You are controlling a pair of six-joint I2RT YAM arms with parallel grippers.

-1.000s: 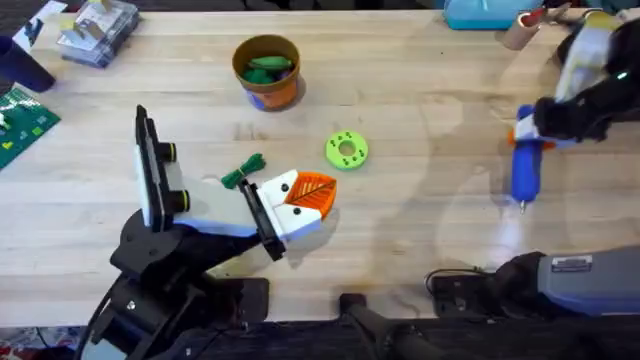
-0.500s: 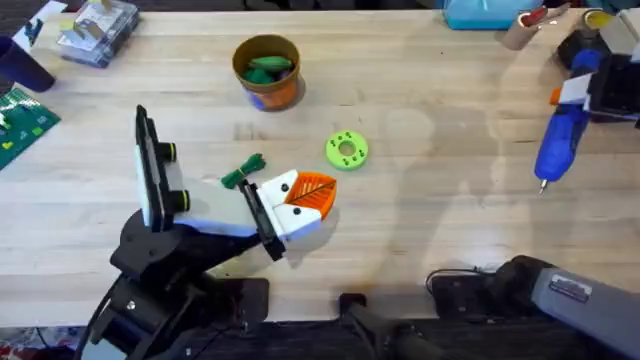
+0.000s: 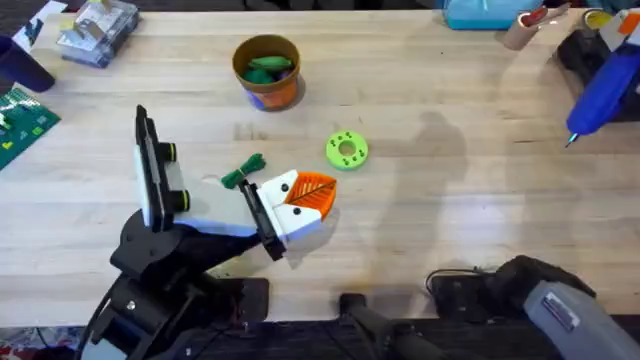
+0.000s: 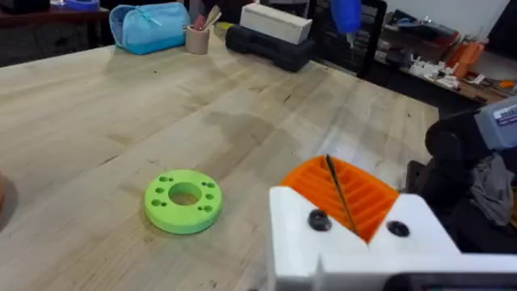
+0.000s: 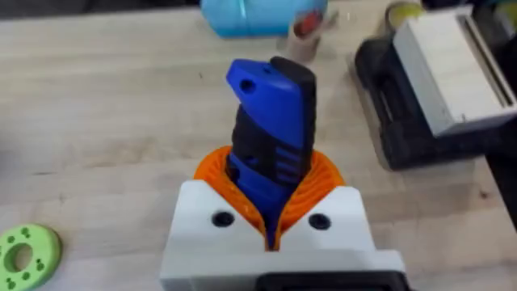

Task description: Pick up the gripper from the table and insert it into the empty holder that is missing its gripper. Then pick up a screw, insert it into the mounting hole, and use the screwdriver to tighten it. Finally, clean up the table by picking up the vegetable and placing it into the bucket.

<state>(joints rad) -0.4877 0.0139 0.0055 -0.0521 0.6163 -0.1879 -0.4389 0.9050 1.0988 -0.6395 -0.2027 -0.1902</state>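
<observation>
**Blue driver pinched in the right gripper, left gripper closed and empty**

Blue and fat, the screwdriver (image 3: 600,88) sits clamped in the right gripper (image 5: 271,206) – the orange ribbed pads (image 5: 323,182) press on its body from both sides. In the right wrist view its blunt blue-and-black end points away from the gripper. From overhead it lies tilted at the far right of the wooden table (image 3: 450,210), with its thin metal tip at the lower end, toward the table's middle. Beyond the right gripper lie a light-blue pouch (image 5: 258,14) and a black case with a pale box on it (image 5: 428,89). Well off to one side of this gripper lies a light-green ring with holes (image 5: 28,252).

The left gripper (image 3: 305,195) rests low over the table, its two orange fingers (image 4: 363,198) pressed together with only a thin dark seam between them – nothing is held. The same green ring (image 3: 347,150) lies a little ahead of its fingertips, apart from them. The vegetable (image 3: 243,172), small and dark green with a bent stalk, lies on the table just beside the left gripper's white base, on the side away from the right arm. The bucket (image 3: 267,72) stands upright well beyond the left gripper, past the vegetable, with green pieces already inside it. Beside the left arm, on its outer side, a tall black plate with yellow-ringed knobs (image 3: 150,170) stands on edge.
</observation>
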